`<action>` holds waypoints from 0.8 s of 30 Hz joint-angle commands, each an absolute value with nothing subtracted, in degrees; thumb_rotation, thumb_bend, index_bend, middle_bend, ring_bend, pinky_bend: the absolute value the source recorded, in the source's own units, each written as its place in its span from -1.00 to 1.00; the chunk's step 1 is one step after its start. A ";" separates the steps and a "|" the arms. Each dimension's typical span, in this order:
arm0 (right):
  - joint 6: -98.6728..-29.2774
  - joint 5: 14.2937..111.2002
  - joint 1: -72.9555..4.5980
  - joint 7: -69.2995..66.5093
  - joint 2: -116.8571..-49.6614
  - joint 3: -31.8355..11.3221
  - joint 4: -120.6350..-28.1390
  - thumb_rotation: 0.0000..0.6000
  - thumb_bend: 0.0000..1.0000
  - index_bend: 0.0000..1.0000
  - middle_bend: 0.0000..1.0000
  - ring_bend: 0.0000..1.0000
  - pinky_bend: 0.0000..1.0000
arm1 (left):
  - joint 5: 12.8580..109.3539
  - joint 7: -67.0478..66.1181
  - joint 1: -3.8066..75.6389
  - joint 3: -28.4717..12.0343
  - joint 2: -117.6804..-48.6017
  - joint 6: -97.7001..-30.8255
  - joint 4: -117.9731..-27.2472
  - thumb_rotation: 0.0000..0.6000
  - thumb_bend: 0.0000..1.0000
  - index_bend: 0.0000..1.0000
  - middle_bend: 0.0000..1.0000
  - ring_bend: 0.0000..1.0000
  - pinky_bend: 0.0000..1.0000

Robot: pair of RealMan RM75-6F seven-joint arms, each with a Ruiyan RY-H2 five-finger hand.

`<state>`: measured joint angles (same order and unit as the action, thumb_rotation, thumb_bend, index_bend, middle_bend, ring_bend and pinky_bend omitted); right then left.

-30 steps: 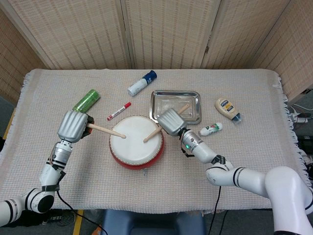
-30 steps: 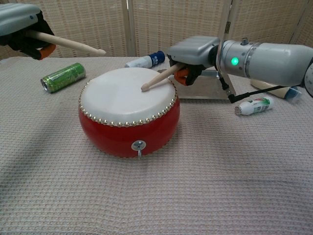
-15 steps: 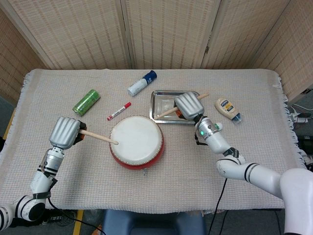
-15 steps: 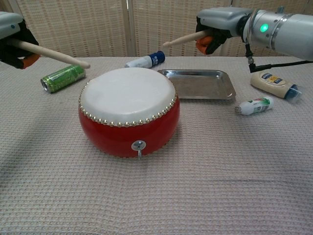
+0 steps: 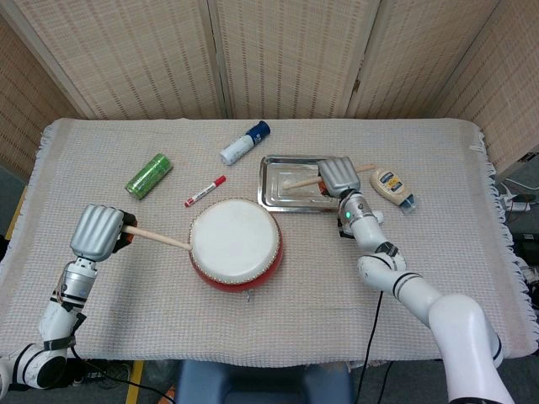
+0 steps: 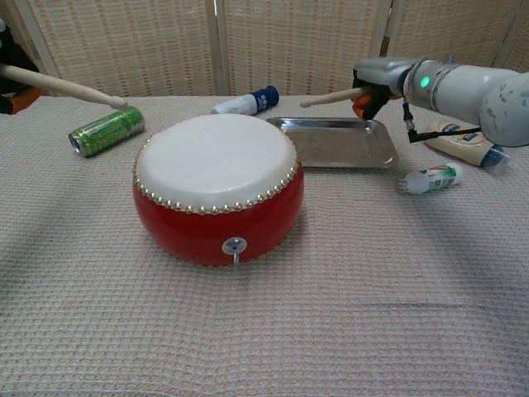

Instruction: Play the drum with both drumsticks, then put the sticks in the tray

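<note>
Wooden drumstick (image 5: 160, 239) (image 5: 305, 180) gripped in each robot hand (image 5: 98, 232) (image 5: 337, 175), green can (image 5: 149, 175) beyond drum (image 5: 235, 244).

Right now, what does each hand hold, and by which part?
Left hand grips a drumstick by its butt end; right hand grips the other drumstick around its middle, above the tray.

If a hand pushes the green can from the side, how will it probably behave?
The green can lies on its side on the cloth, so it would probably roll rather than slide. Its round, smooth-looking wall may slip between fingers. The knitted cloth should slow it a little. Whether it is full or empty cannot be told.
</note>
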<state>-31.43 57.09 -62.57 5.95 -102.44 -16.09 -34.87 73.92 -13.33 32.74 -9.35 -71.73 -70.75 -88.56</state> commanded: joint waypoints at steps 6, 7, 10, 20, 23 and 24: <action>-21.35 56.26 -67.86 2.98 -112.04 -18.13 -18.72 1.00 0.13 0.99 0.90 0.70 0.89 | 74.24 -12.16 31.73 -9.52 -70.88 -71.17 -88.83 1.00 0.19 0.89 1.00 1.00 1.00; -20.16 56.20 -68.28 2.22 -112.81 -18.51 -17.36 1.00 0.07 0.94 0.83 0.61 0.85 | 74.26 -12.07 31.57 -9.50 -70.76 -71.20 -88.89 1.00 0.19 0.89 1.00 1.00 1.00; -17.73 56.31 -69.23 0.61 -114.13 -19.23 -14.75 1.00 -0.12 0.64 0.60 0.34 0.67 | 74.23 -11.94 31.27 -9.56 -70.56 -71.26 -88.93 1.00 0.18 0.89 1.00 1.00 1.00; -13.40 57.77 -71.35 -3.78 -116.48 -20.84 -9.50 1.00 -0.56 -0.34 -0.16 -0.41 -0.02 | 74.50 -11.05 30.53 -9.87 -70.26 -71.47 -89.04 1.00 0.18 0.89 1.00 1.00 1.00; -13.02 58.32 -71.41 -4.24 -117.06 -20.94 -8.55 1.00 -0.56 -0.46 -0.26 -0.52 -0.11 | 74.95 -10.69 30.22 -9.90 -70.16 -71.88 -89.12 1.00 0.19 0.89 1.00 1.00 1.00; -13.03 58.53 -71.39 -4.34 -117.15 -20.94 -8.35 1.00 -0.56 -0.48 -0.28 -0.53 -0.12 | 75.07 -10.65 30.15 -9.88 -70.11 -71.94 -89.11 1.00 0.18 0.89 1.00 1.00 1.00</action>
